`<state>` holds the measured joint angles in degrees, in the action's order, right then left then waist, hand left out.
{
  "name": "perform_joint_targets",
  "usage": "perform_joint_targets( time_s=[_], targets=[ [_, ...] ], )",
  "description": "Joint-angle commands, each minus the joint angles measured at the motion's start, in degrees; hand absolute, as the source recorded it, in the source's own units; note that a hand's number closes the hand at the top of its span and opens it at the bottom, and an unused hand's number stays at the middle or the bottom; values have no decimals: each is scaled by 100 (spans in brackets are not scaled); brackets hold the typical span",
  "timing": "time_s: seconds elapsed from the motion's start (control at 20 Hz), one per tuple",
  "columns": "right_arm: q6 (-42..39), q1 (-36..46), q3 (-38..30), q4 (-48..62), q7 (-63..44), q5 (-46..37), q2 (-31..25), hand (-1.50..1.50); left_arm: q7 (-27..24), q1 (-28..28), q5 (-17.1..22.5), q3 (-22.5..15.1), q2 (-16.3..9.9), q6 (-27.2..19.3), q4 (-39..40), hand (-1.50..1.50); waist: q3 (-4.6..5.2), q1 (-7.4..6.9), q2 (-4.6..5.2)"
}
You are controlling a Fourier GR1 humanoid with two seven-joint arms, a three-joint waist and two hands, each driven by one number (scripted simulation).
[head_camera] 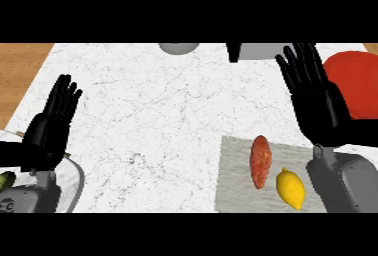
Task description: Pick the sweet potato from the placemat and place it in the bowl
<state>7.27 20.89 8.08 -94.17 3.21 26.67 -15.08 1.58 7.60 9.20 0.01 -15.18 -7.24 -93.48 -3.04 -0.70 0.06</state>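
Observation:
An orange-brown sweet potato (260, 161) lies lengthwise on the grey placemat (238, 192) at the lower right. Beside it, to the right, lies a yellow lemon (290, 188). My right hand (319, 102) is open with straight fingers pointing away, above and to the right of the sweet potato, not touching it. A red bowl (356, 82) shows at the right edge, partly hidden behind that hand. My left hand (48, 130) is open at the left, fingers up, resting well away from the placemat.
The white marbled counter (148, 115) has a wooden surface (18, 70) past its left edge. A grey round object (179, 48) and a grey and black object (258, 51) sit at the far edge. A white plate (74, 185) shows at lower left.

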Motion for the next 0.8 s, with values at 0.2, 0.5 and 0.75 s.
perform_joint_targets(
  time_s=[0.2,0.5,0.75],
  targets=[
    [1851,-1086,-118,114,-84,-1585,-255,150,161,-17,-261,-736,-48,501,11,0,327,536,-52],
    [3389,-2021,477,634,-540,-3108,29,-150,64,-18,-324,-1406,308,865,324,0,316,260,-2],
    [3591,-1892,1422,663,-1826,-4869,-507,-150,184,133,-339,-1367,256,969,299,0,327,122,-10]
  ],
)
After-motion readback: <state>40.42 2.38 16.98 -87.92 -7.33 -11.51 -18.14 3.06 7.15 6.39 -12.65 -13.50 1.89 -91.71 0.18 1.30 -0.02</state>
